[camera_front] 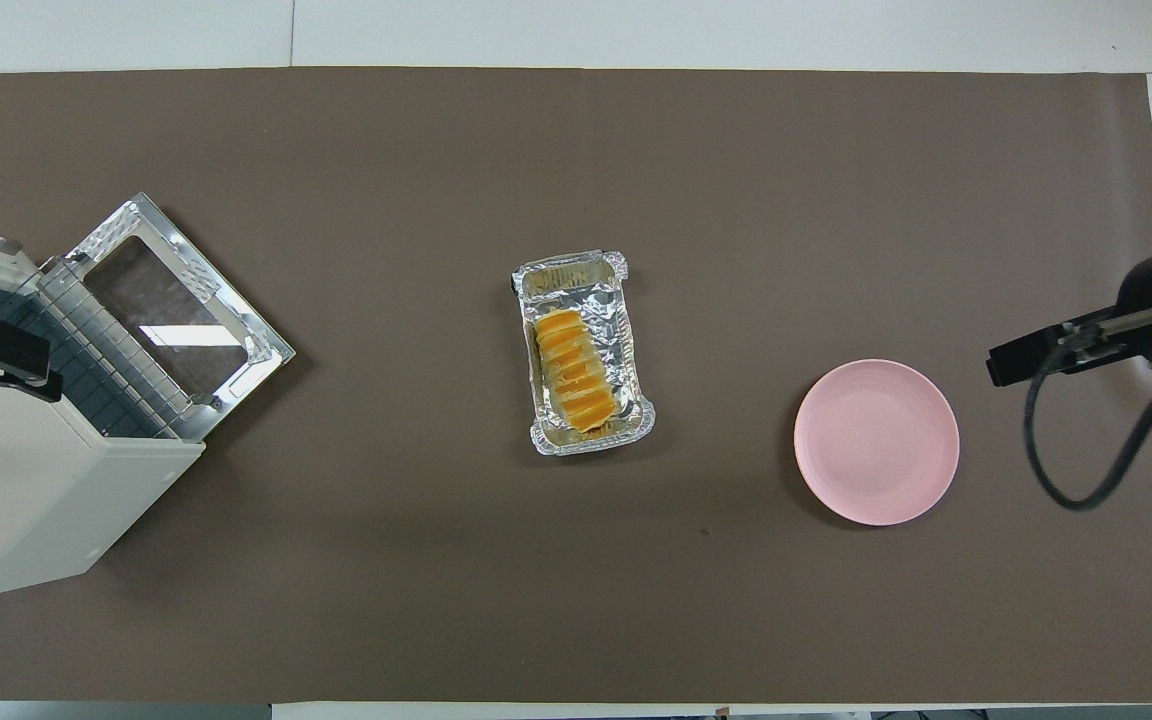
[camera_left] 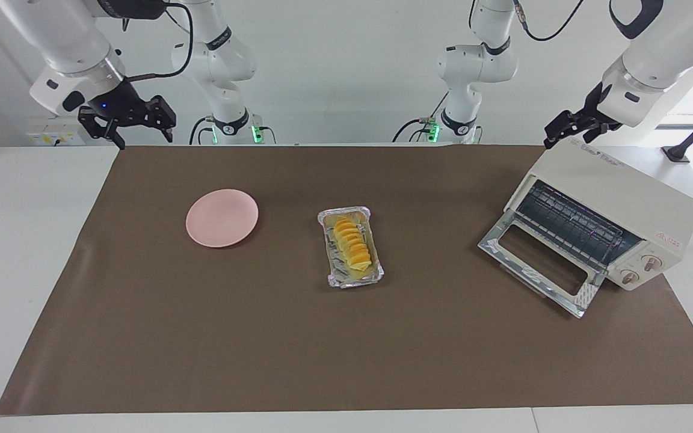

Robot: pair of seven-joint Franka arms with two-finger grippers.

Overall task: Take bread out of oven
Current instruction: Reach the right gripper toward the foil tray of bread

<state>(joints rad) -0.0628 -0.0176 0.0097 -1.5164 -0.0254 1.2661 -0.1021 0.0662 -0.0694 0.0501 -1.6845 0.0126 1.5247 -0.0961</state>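
Cream-white and boxy, the oven [camera_left: 617,192] is set at the left arm's end of the table. Its glass door [camera_left: 539,264] is dropped fully open and its wire rack [camera_left: 569,222] is bare. The left gripper [camera_left: 563,129] hangs over the oven's top, at the corner nearest the robots; it is wide open. The right gripper [camera_left: 127,126] is held up with its fingers spread wide and nothing between them. It is well apart from the oven, over the mat at the right arm's end.

A pink plate [camera_left: 222,218] lies well apart from the oven, toward the right arm's end. The bread [camera_left: 352,245] is not in the oven: it lies in a foil tray [camera_left: 329,264] on the brown mat [camera_left: 262,349], between the oven and the plate and slightly farther from the robots than the plate. The task is therefore judged done, or all but done.

Trouble could still be caused in several ways:
- The oven's casing could be struck if the left gripper were lowered from where it hangs.
- The open door juts out over the mat and could be caught by a sweeping arm.
- The thin foil would likely be crumpled, or the light tray pushed along the mat, by a careless grip.
- The soft loaf could be squashed if it were pinched hard.

Some print can be made out on the oven's top near the left gripper, and a small red mark [camera_left: 669,239] above the two knobs [camera_left: 650,262]; neither can be read.
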